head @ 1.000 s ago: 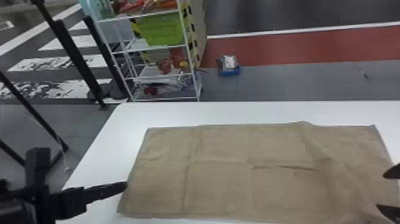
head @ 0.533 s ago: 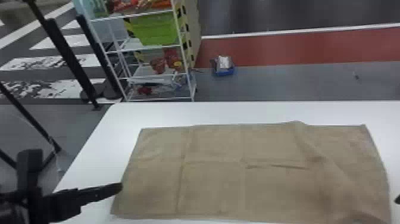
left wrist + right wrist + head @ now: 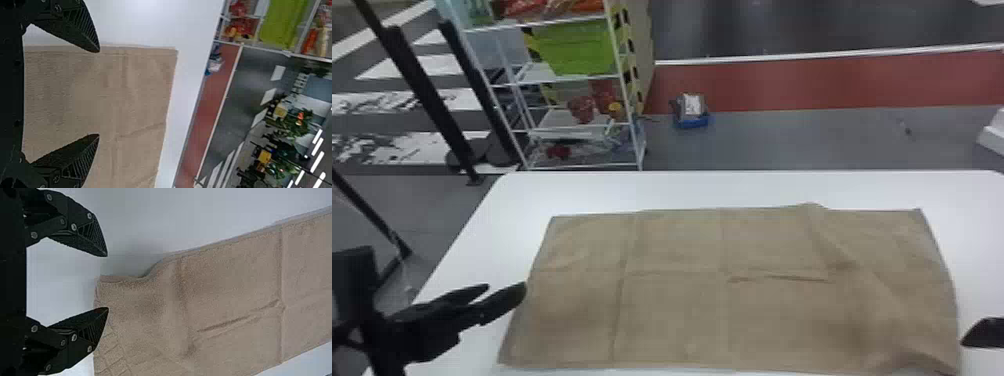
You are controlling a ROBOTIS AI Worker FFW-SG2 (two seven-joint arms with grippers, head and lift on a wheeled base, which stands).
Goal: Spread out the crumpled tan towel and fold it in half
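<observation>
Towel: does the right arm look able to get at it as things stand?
Probably yes: the right gripper is open near the right edge of the towel, with nothing seen in the way.

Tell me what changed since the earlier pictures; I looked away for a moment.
The right claw has moved outward, from over the tan towel's right edge to beside it. The left claw sits higher in the head view, near the towel's left edge. The whole scene has slid left in that view. No grasp or release shows; the towel stays spread, unfolded.
</observation>
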